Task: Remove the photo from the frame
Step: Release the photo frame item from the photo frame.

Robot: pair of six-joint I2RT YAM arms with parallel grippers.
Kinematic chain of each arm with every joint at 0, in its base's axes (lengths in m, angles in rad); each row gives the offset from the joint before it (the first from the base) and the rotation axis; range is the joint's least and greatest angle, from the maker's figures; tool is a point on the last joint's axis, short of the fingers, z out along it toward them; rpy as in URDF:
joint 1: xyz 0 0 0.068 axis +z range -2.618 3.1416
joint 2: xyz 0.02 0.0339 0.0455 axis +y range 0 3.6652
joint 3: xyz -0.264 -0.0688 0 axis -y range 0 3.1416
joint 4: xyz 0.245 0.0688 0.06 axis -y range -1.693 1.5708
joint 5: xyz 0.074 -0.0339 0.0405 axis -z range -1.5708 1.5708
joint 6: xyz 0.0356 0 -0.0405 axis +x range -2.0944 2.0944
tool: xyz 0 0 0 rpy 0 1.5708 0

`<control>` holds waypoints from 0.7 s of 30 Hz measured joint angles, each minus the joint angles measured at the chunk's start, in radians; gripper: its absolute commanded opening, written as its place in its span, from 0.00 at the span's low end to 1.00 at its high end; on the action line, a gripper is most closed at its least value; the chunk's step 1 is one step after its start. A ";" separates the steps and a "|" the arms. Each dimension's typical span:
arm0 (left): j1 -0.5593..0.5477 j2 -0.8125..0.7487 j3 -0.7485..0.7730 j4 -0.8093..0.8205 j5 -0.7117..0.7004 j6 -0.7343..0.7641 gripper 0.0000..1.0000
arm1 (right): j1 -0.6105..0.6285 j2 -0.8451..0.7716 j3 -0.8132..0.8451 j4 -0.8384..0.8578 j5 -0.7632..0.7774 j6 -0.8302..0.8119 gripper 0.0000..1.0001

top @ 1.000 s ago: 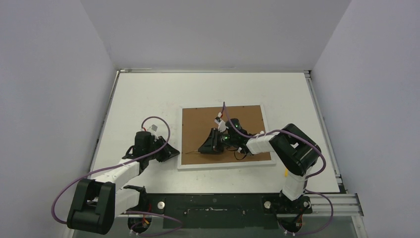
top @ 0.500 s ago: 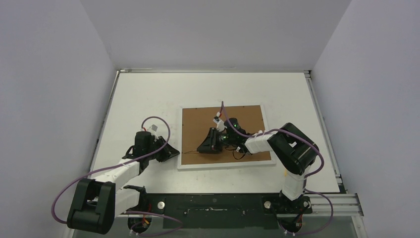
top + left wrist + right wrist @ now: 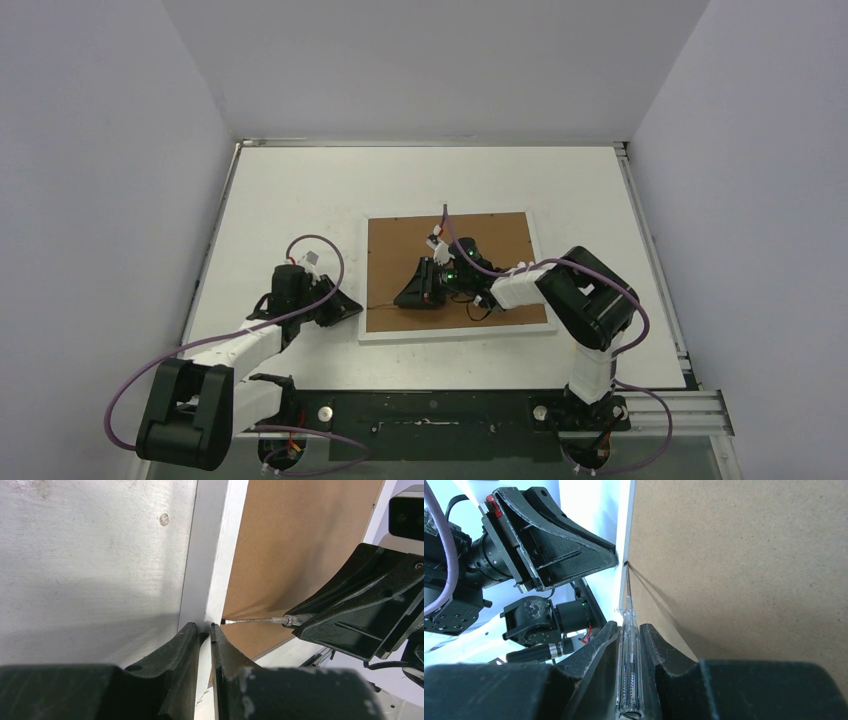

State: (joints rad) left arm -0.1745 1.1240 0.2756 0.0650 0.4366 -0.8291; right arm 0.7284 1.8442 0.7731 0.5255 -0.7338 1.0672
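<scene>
Frame (image 3: 450, 334) lies brown back up. Right gripper (image 3: 630, 627) clamps a screwdriver (image 3: 630, 680), its tip at the frame's left rim. Left gripper (image 3: 204, 630), nearly closed and empty, touches that rim.

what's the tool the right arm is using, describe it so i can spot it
On the white table lies the frame, brown back up. The right gripper over it holds a thin screwdriver: the only clear-handled, metal-tipped thing, poking the back's left edge.
</scene>
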 measured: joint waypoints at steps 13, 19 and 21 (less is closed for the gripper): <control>0.009 0.026 0.000 0.019 0.014 0.003 0.11 | 0.004 0.000 0.055 -0.093 0.006 -0.019 0.05; 0.021 0.064 0.005 0.058 0.039 0.006 0.08 | 0.021 -0.006 0.192 -0.293 0.095 -0.095 0.05; 0.021 0.072 0.005 0.071 0.044 0.006 0.05 | 0.031 -0.010 0.230 -0.353 0.128 -0.120 0.05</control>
State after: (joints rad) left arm -0.1532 1.1965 0.2802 0.1360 0.4805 -0.8227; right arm 0.7597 1.8347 1.0027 0.1726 -0.6060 0.9474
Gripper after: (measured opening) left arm 0.094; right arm 0.182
